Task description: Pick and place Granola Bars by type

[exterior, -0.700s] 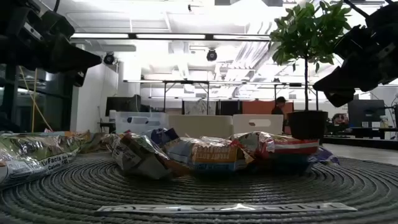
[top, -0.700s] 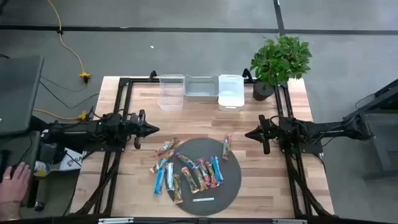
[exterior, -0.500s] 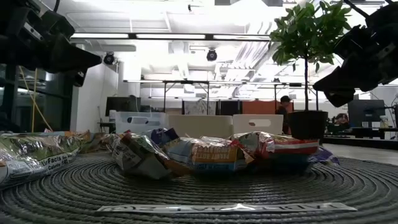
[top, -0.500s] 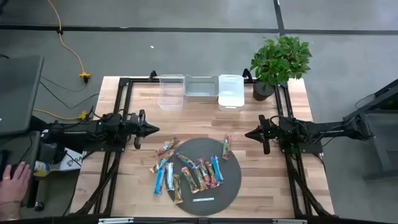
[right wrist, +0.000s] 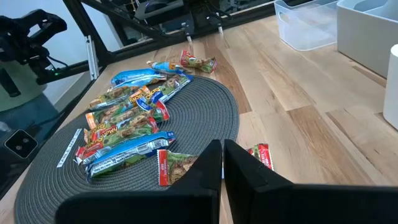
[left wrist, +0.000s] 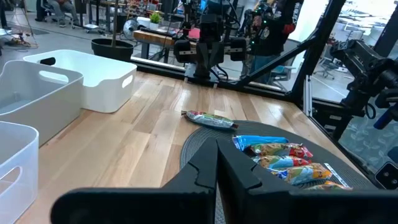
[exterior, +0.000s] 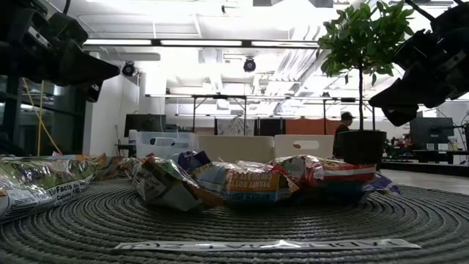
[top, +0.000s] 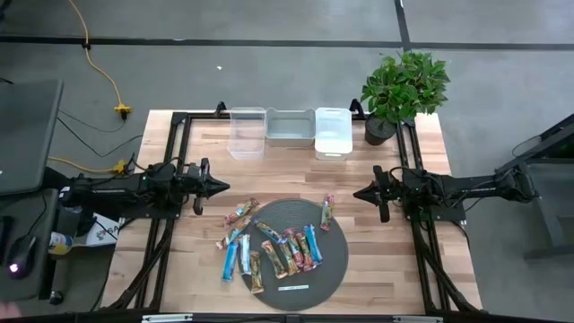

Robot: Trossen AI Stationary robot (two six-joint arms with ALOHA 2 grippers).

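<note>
**Sorting not yet begun**

Waiting at mid-frame in the high view, the left hand [top: 219,187] and right hand [top: 359,193] are both hovering clenched and empty. The Granola Bars [top: 273,247] are all lying on or beside the round woven mat [top: 334,269], lower centre. The three bins [top: 289,130] at upper centre are looking empty. Wrapper types are blurring together in the heap.
</note>
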